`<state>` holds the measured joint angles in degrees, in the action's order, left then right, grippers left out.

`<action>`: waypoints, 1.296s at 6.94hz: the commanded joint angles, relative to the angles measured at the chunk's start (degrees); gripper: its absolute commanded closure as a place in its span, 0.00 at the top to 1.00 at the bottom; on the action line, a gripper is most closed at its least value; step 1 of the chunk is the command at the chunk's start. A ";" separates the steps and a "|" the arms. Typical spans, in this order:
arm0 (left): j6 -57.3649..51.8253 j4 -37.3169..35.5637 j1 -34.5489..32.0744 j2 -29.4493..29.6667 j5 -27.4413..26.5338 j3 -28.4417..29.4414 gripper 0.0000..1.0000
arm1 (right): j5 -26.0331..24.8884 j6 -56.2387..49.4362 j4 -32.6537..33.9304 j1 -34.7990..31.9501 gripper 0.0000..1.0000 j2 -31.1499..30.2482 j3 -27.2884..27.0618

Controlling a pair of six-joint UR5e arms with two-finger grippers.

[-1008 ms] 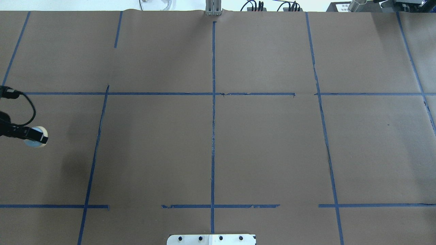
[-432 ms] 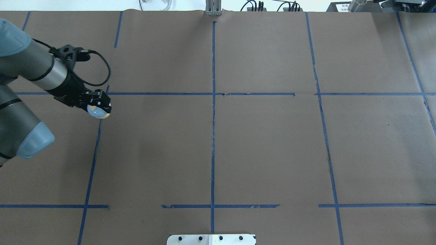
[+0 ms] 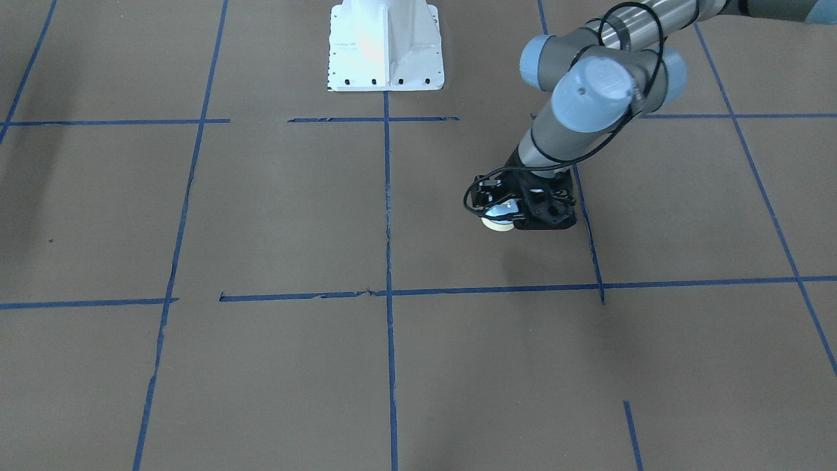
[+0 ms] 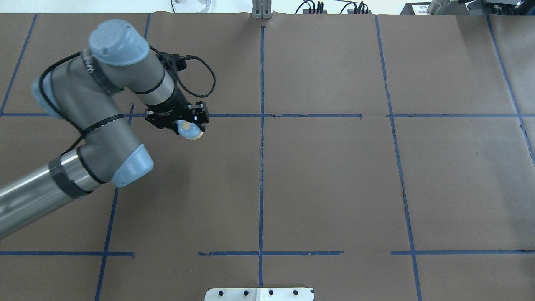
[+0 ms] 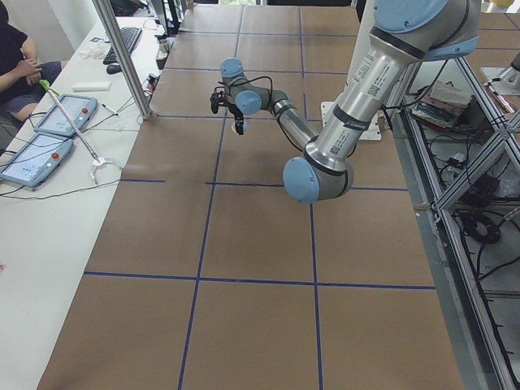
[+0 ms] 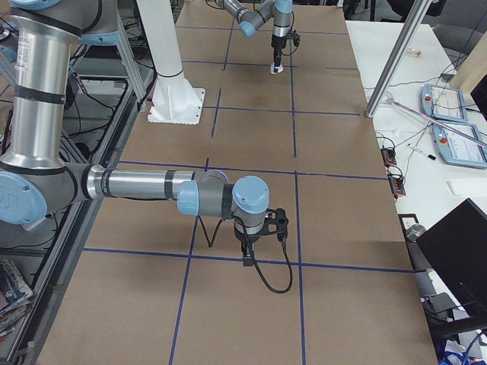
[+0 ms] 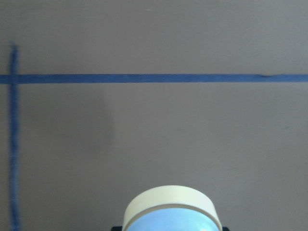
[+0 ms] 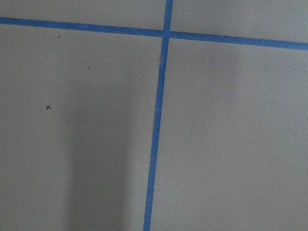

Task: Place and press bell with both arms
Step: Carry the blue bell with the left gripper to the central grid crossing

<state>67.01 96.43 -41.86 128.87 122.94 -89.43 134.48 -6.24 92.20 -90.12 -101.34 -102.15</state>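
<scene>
The light-blue bell (image 4: 190, 130) with its cream rim is gripped by my left gripper (image 4: 189, 125), left of the table's centre line and just below the far cross line of tape. It hangs a little above the brown paper, base down. It also shows in the front view (image 3: 495, 220), in the left wrist view (image 7: 172, 211) and in the left side view (image 5: 239, 127). My right gripper (image 6: 249, 255) shows only in the right side view, low over the table at the robot's right end. I cannot tell whether it is open or shut.
Brown paper with a grid of blue tape lines (image 4: 261, 167) covers the table. The white pedestal (image 3: 386, 46) stands at the robot's edge. A metal post (image 5: 122, 57), tablets (image 5: 61, 114) and a seated person (image 5: 16, 49) are on the operators' side.
My left arm has swept from the table's left edge toward the middle with the bell in its gripper, ending near the far cross line.
</scene>
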 commanded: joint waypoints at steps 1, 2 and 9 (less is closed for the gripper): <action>5.91 0.33 3.09 15.55 -4.36 18.84 0.04 | -0.01 0.00 0.00 -0.05 1.00 0.00 0.02; 7.42 0.86 3.97 20.49 -4.90 25.47 0.04 | -0.01 0.00 0.00 0.04 1.00 0.00 0.10; 7.87 9.29 5.91 24.76 -6.93 35.29 0.94 | 0.08 0.00 0.09 -0.05 1.00 0.00 0.37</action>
<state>74.87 104.92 -36.22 153.58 116.02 -54.22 134.53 -6.24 92.26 -90.10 -101.34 -101.78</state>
